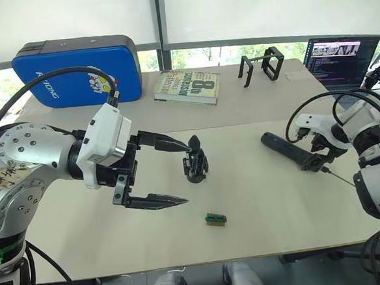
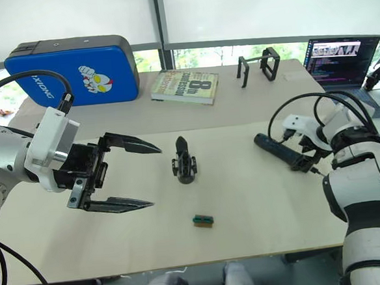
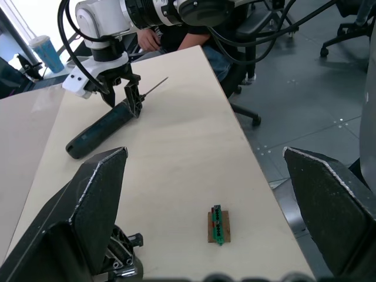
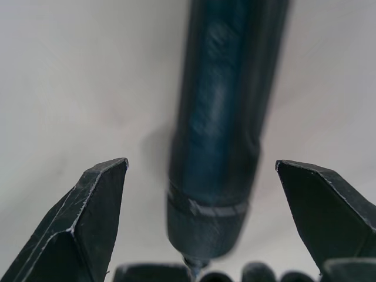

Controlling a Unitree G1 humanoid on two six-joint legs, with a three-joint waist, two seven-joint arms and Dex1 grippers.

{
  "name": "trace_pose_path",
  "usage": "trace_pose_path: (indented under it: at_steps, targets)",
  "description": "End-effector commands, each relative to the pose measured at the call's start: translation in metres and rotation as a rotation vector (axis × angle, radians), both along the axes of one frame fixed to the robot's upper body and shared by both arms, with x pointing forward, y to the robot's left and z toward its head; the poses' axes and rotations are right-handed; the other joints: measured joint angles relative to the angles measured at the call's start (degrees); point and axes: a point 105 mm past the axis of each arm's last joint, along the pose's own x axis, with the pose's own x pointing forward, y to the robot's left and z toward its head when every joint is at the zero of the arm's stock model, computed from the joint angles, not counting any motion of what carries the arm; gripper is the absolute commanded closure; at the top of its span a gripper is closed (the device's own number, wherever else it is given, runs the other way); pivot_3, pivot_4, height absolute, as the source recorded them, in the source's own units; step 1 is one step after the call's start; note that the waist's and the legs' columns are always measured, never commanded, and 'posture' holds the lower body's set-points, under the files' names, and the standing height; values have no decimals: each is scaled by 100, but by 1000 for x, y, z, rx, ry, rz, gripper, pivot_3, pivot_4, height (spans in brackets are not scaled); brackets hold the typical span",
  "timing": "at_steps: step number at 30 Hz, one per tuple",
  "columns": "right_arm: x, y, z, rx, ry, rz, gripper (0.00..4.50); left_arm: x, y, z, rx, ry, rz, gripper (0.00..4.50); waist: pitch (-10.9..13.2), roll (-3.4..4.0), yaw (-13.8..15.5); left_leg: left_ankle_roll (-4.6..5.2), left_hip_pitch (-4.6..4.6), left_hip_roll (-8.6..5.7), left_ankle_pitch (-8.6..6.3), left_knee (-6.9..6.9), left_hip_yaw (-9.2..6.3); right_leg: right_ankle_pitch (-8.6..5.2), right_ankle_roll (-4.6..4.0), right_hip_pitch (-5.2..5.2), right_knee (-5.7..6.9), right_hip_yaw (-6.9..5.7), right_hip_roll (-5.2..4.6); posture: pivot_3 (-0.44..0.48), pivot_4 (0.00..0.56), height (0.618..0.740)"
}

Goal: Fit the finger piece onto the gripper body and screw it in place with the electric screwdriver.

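Dark teal pen-shaped electric screwdriver (image 1: pixel 289 148) lying at 3 o'clock, straddled by spread right gripper (image 1: pixel 321 157); risking rolling away. Left gripper (image 1: pixel 169 171) gaping, empty.

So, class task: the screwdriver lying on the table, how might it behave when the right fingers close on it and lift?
The screwdriver is a smooth round cylinder lying flat, so it may roll if nudged off-centre. It looks rigid, unlikely to flex. The open right gripper straddles its bit end, so the long body might droop on lifting.
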Motion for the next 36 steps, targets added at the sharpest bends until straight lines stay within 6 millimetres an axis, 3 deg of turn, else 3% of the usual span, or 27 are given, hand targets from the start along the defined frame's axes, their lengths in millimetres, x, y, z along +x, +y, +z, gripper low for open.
trace_pose_path:
  at_steps: [1,7,13,20,29,32,36]
  targets:
    - [4,-2,3,-63,-21,5,19,-3,2,6,8,-61,12,0,0,0,1,0,-2,0,0,0,0,0,0,-2,1,-1,0,0,150,740]
    - [3,-12,-6,-159,-19,34,19,-4,2,8,12,-71,19,0,0,0,7,0,-9,0,0,-2,-4,-1,1,-3,1,-7,0,0,150,740]
    - [3,-10,-7,-141,-13,-7,19,-3,3,7,17,-72,22,0,0,0,17,1,-5,-1,-1,0,-4,-1,2,1,-3,-7,0,0,150,740]
    - [0,-22,-1,-152,-21,-43,19,-2,3,7,18,-72,22,0,0,0,28,1,-3,-4,0,0,-5,-1,2,1,-3,-4,-2,0,150,740]
    - [3,-9,-6,-88,-18,-81,19,-1,1,8,8,-78,12,0,0,0,-8,0,-3,-4,0,-1,-6,-1,2,-1,-3,-3,-1,0,150,740]
    - [3,-8,-10,-93,-17,-75,721,-1,1,9,9,-80,11,0,0,-1,-12,0,0,-4,0,-1,-6,-1,2,1,-3,-1,-1,0,150,740]
    - [6,0,-13,-78,-20,-38,2142,-1,0,9,10,-83,13,0,0,-6,-21,1,9,-5,0,0,-5,-1,2,8,-1,4,-1,0,150,740]
